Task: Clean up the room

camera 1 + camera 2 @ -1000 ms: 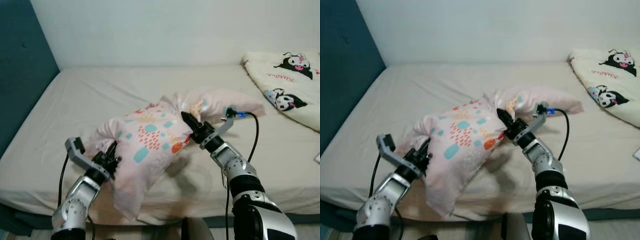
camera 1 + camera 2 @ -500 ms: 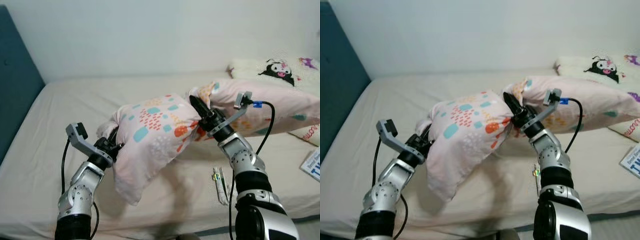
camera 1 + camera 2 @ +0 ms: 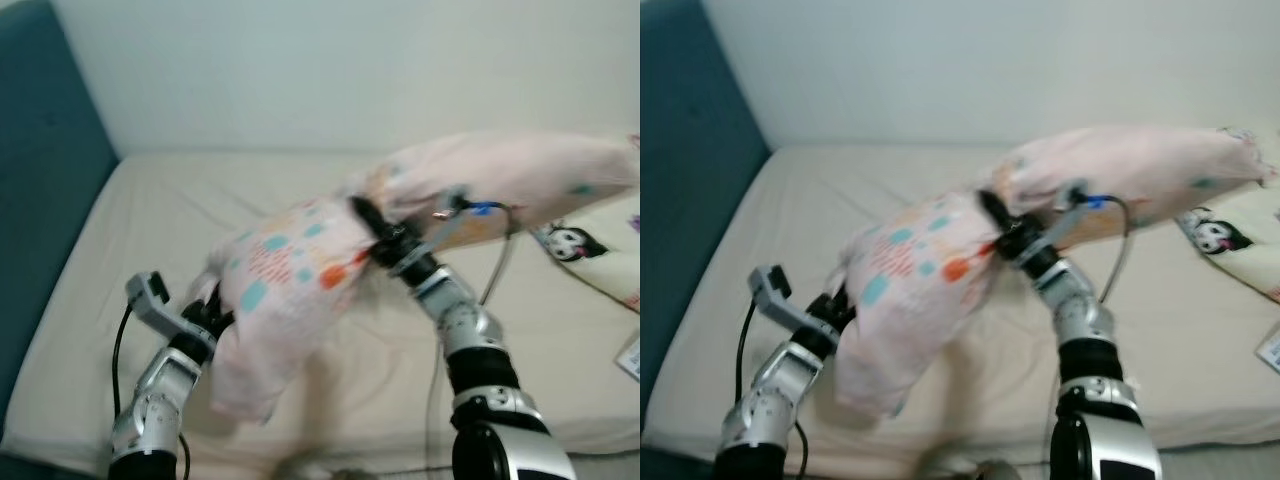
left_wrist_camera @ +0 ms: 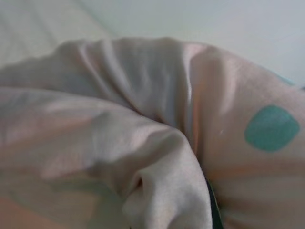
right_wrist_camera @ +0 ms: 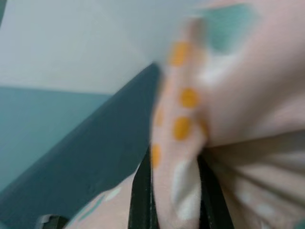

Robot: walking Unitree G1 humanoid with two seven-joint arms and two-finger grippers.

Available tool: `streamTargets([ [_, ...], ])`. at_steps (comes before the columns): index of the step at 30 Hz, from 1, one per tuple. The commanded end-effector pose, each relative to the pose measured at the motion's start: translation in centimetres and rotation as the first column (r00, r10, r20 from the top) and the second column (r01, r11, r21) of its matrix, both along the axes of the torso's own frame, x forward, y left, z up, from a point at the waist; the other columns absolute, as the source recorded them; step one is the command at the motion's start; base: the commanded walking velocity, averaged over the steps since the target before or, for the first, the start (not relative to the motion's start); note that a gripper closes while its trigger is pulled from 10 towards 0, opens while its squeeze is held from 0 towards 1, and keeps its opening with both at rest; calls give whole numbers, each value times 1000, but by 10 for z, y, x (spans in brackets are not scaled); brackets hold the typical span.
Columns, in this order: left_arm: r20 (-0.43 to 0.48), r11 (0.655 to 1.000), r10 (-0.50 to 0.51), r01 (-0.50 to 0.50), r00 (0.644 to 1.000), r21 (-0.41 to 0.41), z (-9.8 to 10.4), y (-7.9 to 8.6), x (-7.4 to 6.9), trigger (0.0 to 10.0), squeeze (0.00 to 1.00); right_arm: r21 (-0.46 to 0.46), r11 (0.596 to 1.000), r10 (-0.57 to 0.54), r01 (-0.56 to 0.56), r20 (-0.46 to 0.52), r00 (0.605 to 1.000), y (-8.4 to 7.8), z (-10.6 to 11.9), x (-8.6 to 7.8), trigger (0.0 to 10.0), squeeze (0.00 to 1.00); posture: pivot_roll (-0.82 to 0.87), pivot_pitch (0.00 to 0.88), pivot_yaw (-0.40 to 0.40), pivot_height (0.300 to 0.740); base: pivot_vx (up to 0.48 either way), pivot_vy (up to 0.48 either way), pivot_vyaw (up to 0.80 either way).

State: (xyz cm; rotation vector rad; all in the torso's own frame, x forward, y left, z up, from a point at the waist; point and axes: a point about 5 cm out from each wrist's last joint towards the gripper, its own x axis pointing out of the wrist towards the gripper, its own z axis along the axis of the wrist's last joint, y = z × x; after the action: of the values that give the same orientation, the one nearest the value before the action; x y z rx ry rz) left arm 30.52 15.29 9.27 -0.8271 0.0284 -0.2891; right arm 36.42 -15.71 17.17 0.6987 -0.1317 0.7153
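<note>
A long pink pillow (image 3: pixel 300 270) with teal, orange and red marks hangs in the air above the bed (image 3: pixel 150 210), stretched between both arms. My left gripper (image 3: pixel 215 312) is shut on its lower left end, whose corner droops toward the mattress. My right gripper (image 3: pixel 368 222) is shut on a pinch of cloth near the pillow's middle. The pillow's far end (image 3: pixel 520 180) sticks out to the right, raised and blurred. In the right wrist view the black fingers (image 5: pixel 143 191) clamp a fold of the pillow (image 5: pixel 190 143). Pink cloth (image 4: pixel 143 143) lies close against the left wrist camera.
A teal headboard (image 3: pixel 45 150) runs along the bed's left side. A cream blanket (image 3: pixel 590 260) with black cartoon figures lies at the right. A paper (image 3: pixel 630 355) shows at the right edge. A pale wall stands behind the bed.
The view has swung back to the left. The pillow's right end has risen higher, with both grippers still shut on it.
</note>
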Motion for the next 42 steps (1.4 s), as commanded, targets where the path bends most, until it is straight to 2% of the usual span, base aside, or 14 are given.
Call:
streamTargets([
  [1,28,999,-13,12,1000,31,5,-4,3,10000,0,10,1000,21,-22,97,995,6,19,1,0,0,-88,24,17,736,0,0,0],
  [2,23,999,-11,10,1000,41,3,-4,2,10000,0,3,1000,14,-14,92,996,6,18,1,0,0,-88,24,17,740,0,0,0],
  [3,20,999,-8,7,1000,52,1,-4,2,10000,0,-3,1000,1,-1,84,996,5,16,1,3294,0,-87,25,19,740,0,0,0],
  [4,20,999,-8,7,1000,52,1,-4,2,10000,0,-3,1000,1,-1,84,996,5,16,1,3294,0,-87,25,19,740,0,0,0],
  [5,14,998,-3,2,1000,66,-1,-3,1,10000,0,-1,1000,-8,8,79,997,5,15,2,10000,0,-87,25,19,740,0,0,0],
  [9,6,994,11,-11,1000,105,-6,-2,1,10000,0,0,1000,-19,19,73,997,4,13,1,10000,0,-87,25,19,740,0,0,0],
  [10,-4,989,30,-29,1000,148,-10,-1,1,10000,0,4,1000,-22,22,79,997,4,13,0,10000,0,-88,24,22,740,0,0,0],
  [14,-16,980,43,-39,999,194,-14,-1,1,10000,0,3,1000,-23,23,86,996,4,13,0,10000,0,-89,23,21,740,0,0,0],
  [17,-34,966,74,-63,997,252,-18,-2,3,10000,0,11,999,-33,32,82,996,1,9,-1,10000,0,-91,20,21,740,0,0,788],
  [22,-35,957,92,-79,995,279,-19,-2,5,10000,0,13,999,-33,32,81,996,1,8,-2,10000,0,-91,20,21,740,0,0,788],
  [23,-43,947,110,-91,993,308,-20,-3,7,10000,0,19,999,-29,27,80,996,1,6,-3,10000,0,-92,20,21,740,0,0,788],
  [42,-80,905,184,-137,980,402,-30,2,10,10000,0,9,1000,6,-6,45,999,5,-9,-9,10000,0,-96,24,27,740,0,0,788],
])
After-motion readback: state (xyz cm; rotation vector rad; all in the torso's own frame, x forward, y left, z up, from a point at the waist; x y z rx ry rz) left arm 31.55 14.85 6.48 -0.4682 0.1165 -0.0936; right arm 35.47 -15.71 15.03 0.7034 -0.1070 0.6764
